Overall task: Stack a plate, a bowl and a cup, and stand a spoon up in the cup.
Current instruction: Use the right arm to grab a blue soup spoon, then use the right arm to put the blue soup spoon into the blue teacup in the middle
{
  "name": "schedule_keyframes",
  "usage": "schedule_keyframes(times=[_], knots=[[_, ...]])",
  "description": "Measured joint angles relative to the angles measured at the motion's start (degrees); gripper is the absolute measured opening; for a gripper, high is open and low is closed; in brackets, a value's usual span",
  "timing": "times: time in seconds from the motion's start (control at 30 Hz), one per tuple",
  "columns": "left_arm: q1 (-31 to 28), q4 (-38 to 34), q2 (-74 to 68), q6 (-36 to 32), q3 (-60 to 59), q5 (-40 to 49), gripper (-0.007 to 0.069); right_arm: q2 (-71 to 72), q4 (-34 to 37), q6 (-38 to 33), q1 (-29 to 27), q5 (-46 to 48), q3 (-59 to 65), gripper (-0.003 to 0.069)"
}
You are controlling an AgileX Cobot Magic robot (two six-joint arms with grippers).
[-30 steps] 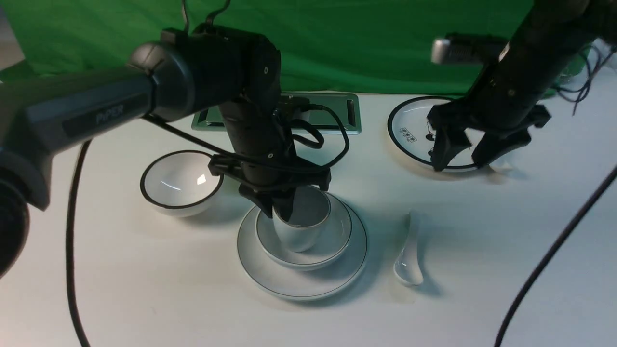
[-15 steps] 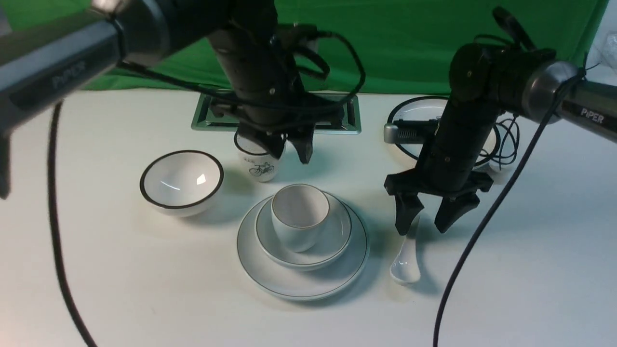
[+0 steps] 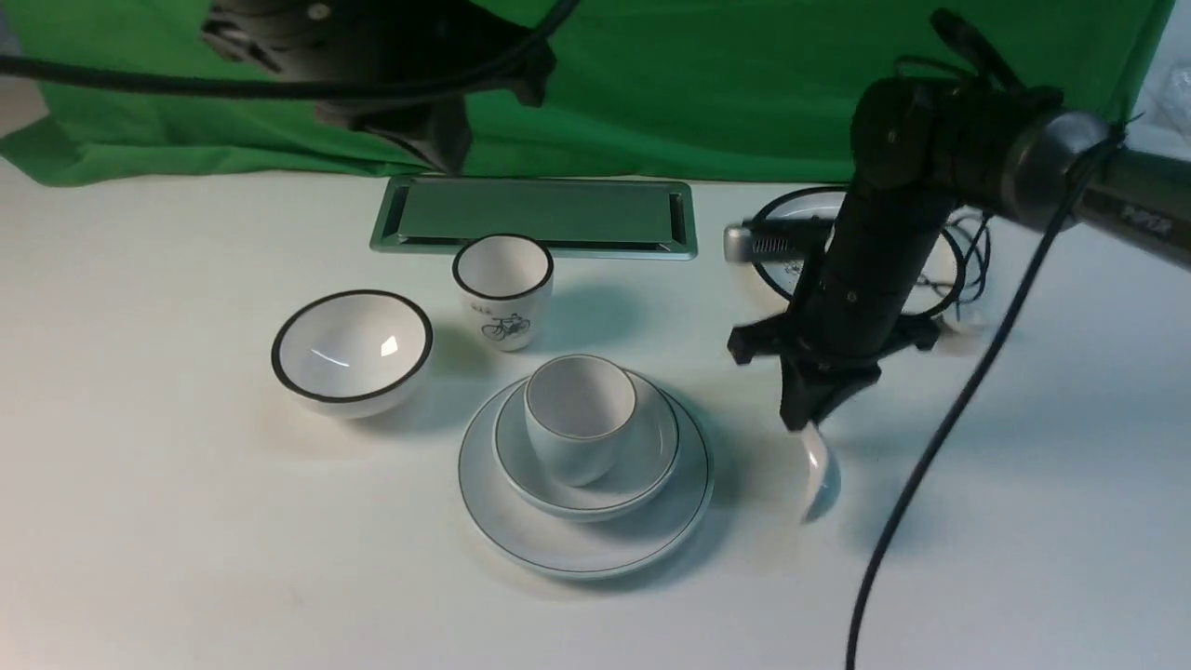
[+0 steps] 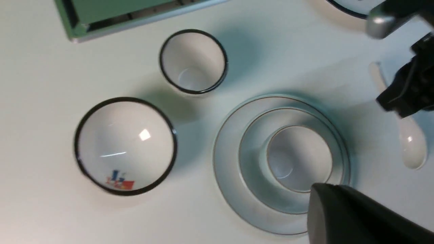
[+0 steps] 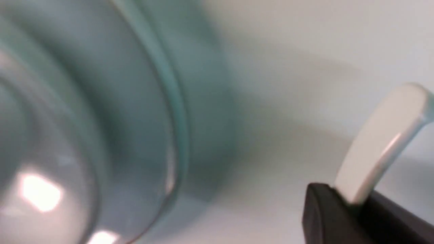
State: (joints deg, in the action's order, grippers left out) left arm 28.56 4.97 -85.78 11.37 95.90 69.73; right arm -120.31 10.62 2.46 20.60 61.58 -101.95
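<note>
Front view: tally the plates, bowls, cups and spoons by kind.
Plates: 2 (plain plate, black-rimmed plate)
Bowls: 2 (plain bowl, black-rimmed bowl)
Cups: 2 (plain cup, bicycle cup)
Spoons: 1 (white spoon)
Unclear: white bit beside that far plate
Total: 7

Soft overhead light on the white table (image 3: 186,521); dim shadows fall right of the plate (image 3: 502,530), glare dots the black-rimmed bowl (image 3: 352,346), and the right wrist view is blurred.
</note>
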Motion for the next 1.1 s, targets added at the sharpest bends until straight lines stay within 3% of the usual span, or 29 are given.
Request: schedule_keyframes(times=[0.27, 0.5, 0.73, 0.97, 1.1], knots=[[-0.1, 7.9, 16.1, 7.3, -16.5, -7.1, -0.0002, 17.1, -0.4, -0.7, 8.9, -32.7, 8.6, 0.0081], [-0.1, 9.0, 25.3, 9.3, -28.3, -15.8, 0.0, 15.9, -0.2, -9.9, 18.6, -59.6, 22.5, 0.0081], [-0.1, 11.8, 27.1, 10.0, -30.3, -15.8, 0.0, 15.6, -0.2, -13.0, 19.7, -69.1, 28.2, 0.0081], [-0.1, 12.3, 27.1, 10.0, -30.6, -16.3, 0.0, 15.6, -0.2, -16.1, 19.7, -69.5, 32.1, 0.0082], [-0.2, 12.3, 27.1, 10.0, -30.6, -17.2, 0.0, 15.5, -0.2, -17.0, 19.7, -69.3, 33.3, 0.015]])
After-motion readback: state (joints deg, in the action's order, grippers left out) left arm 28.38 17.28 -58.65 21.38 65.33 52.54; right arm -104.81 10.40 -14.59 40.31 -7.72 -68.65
